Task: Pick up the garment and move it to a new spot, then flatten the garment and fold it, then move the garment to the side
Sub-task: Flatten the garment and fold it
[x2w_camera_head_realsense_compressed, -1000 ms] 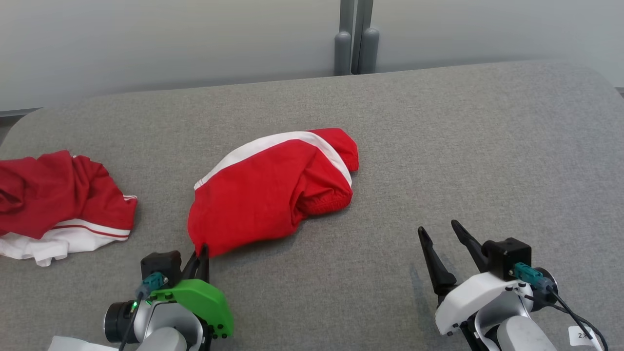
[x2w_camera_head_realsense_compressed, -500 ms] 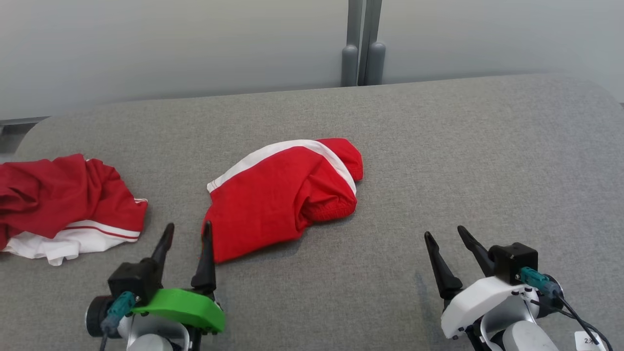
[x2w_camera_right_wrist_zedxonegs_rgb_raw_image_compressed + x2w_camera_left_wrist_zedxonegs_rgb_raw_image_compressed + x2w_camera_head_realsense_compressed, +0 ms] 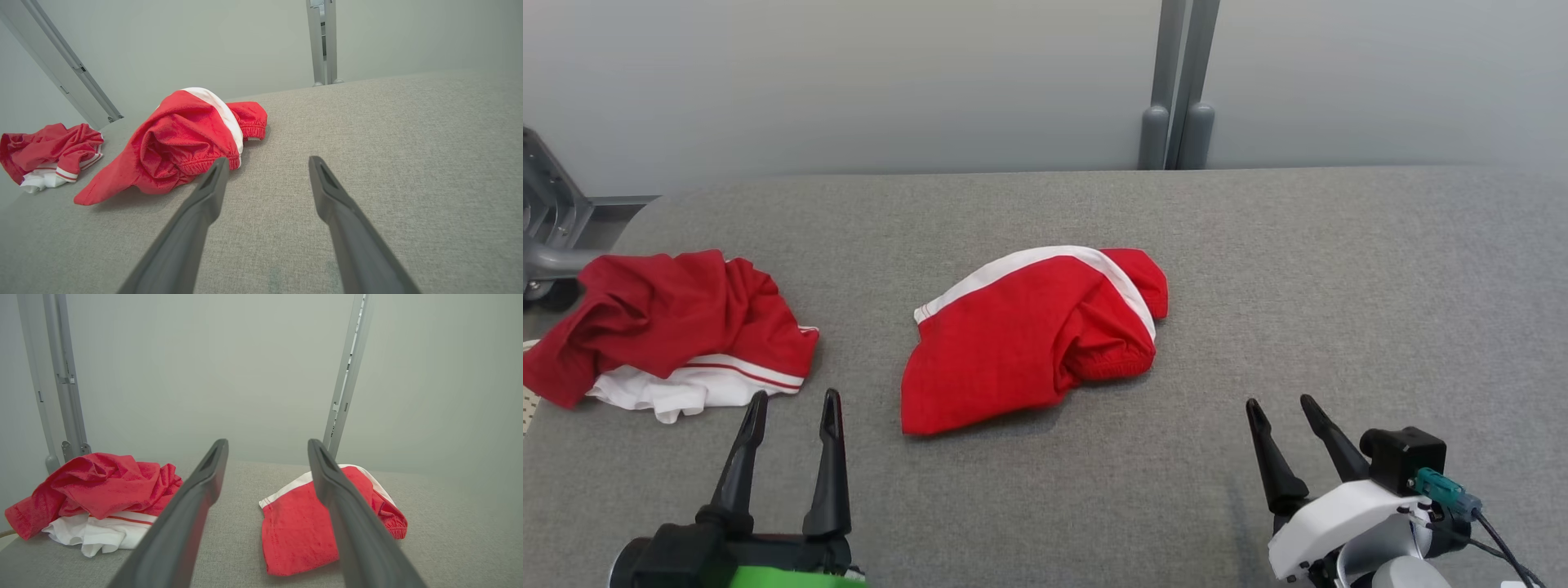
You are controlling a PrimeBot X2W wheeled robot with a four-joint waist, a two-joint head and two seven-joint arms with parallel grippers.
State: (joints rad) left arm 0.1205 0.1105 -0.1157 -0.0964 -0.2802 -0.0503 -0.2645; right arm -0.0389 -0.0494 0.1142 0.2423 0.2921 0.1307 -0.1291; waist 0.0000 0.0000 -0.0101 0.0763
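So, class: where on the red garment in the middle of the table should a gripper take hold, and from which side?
Likely the near-left corner of the red garment, coming from the robot's side with the open left gripper: that corner lies thin, flat and pointed, whereas the right end is bunched thick.

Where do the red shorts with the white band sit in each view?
Head view: red shorts at the centre of the picture.
Left wrist view: shorts lower right of centre.
Right wrist view: shorts left of centre.
Shared landmark: crumpled red-and-white garment, left of the shorts in all three.
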